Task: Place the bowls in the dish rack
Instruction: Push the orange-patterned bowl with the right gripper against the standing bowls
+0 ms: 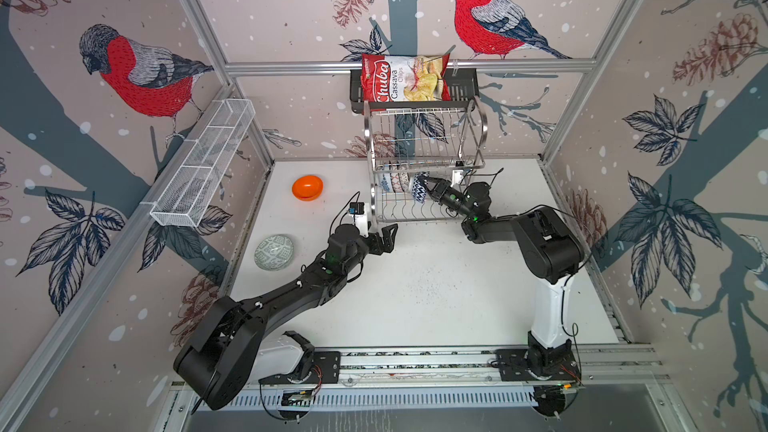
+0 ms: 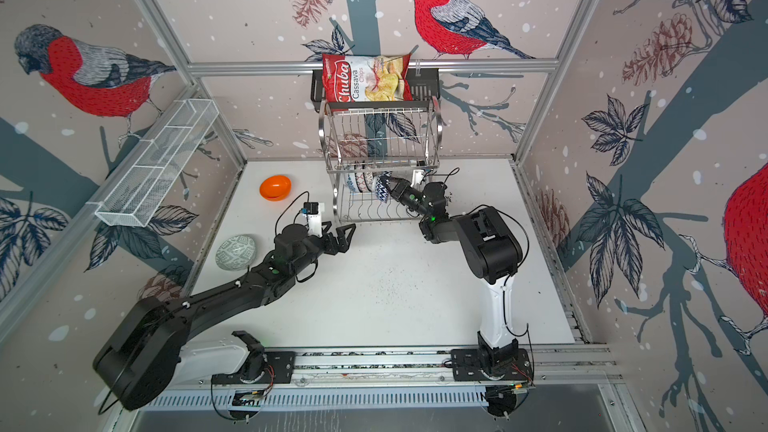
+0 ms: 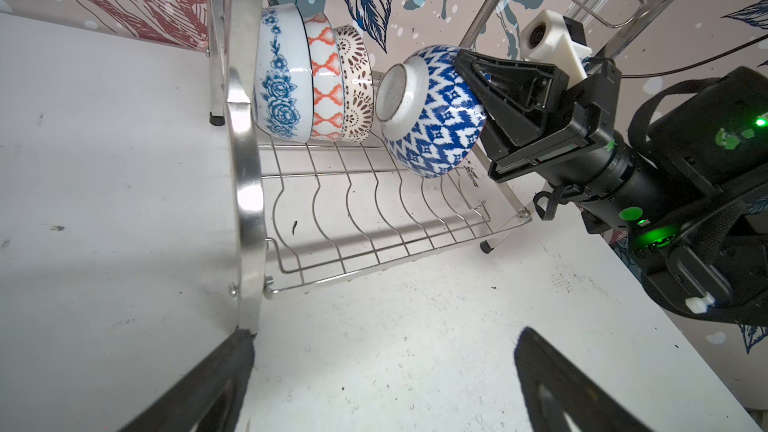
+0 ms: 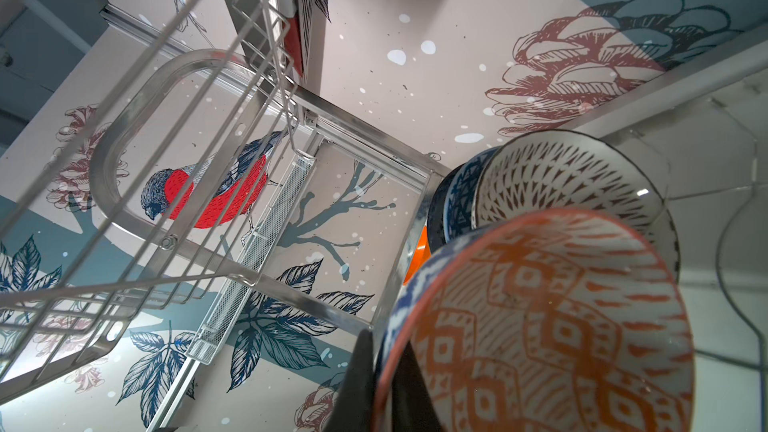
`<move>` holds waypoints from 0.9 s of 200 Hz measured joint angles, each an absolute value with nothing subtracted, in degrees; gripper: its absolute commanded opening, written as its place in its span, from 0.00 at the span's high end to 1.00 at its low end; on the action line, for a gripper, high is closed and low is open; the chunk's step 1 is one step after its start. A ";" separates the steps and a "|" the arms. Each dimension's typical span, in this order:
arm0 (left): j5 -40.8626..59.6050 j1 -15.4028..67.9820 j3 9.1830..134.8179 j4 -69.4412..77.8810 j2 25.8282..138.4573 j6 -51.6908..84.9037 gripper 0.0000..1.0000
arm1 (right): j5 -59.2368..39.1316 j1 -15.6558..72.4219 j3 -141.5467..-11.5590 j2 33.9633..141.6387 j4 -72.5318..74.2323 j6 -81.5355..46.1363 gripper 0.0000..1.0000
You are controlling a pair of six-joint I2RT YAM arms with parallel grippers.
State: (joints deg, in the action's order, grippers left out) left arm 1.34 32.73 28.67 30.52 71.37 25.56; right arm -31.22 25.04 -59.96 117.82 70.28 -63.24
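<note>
Pinching rim of blue bowl point(image 3: 432, 126) with right gripper point(image 3: 471, 76) in dish rack point(image 3: 332, 218), on edge, foot facing left; left gripper point(image 1: 389, 238) agape.

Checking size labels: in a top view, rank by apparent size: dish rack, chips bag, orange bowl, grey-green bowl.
dish rack
chips bag
grey-green bowl, orange bowl: unranked; grey-green looks slightly larger but sits nearer the camera.

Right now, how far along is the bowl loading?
Done: the blue-floral bowl, red-white bowl and dotted bowl stand on edge in the dish rack, lower tier. In hand: the right gripper pinches the blue triangle bowl. Remaining: the orange bowl and grey-green bowl sit on the table; the left gripper hangs open.
</note>
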 measured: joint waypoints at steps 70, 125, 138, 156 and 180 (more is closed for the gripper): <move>1.30 32.73 28.75 30.48 71.33 25.56 0.02 | -30.63 25.58 -62.06 119.22 70.48 -63.13 0.91; 1.26 32.73 28.86 29.82 71.33 25.56 0.02 | -31.59 25.96 -64.40 119.57 68.45 -59.81 0.90; 1.23 32.73 28.86 29.63 71.33 25.56 0.02 | -31.70 25.96 -64.60 119.57 68.23 -59.11 0.90; 1.23 32.73 28.86 29.52 71.24 25.56 0.02 | -31.86 25.96 -64.86 119.63 68.05 -58.26 0.90; 1.23 32.73 28.86 29.47 71.20 25.56 0.02 | -32.14 25.96 -65.36 120.05 68.05 -57.36 0.90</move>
